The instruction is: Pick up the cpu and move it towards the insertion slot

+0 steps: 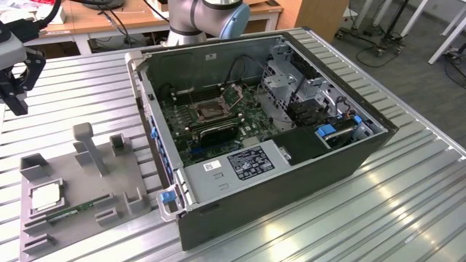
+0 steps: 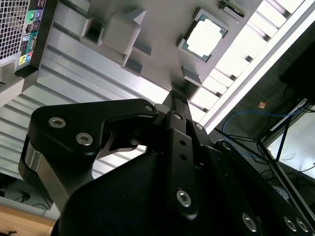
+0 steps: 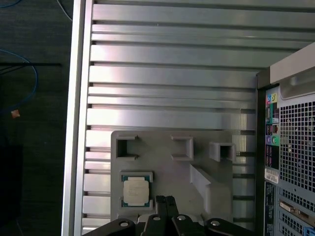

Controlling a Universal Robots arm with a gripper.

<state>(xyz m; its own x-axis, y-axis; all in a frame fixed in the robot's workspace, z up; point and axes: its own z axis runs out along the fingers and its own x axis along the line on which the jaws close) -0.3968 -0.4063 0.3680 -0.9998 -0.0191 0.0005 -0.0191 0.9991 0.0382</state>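
The cpu [image 1: 45, 196] is a small silvery square chip lying flat in a recess of the grey fixture plate [image 1: 117, 177], at the exterior view's lower left. Both wrist views look down on it, cpu [image 3: 136, 191] and cpu [image 2: 204, 37]. My gripper [image 1: 17, 109] hangs well above the table at the exterior view's far left, apart from the chip. Its fingers [image 3: 161, 202] are pressed together, shut on nothing. The insertion slot [image 1: 209, 109] is a silver-framed square socket on the green board inside the open computer case.
The open computer case [image 1: 291, 180] lies on its side on the slatted metal table [image 1: 407, 207]. Upright grey posts [image 1: 86, 143] stand on the fixture plate. A green memory stick [image 1: 73, 211] lies near the cpu. The table edge [image 3: 76, 123] drops to the floor.
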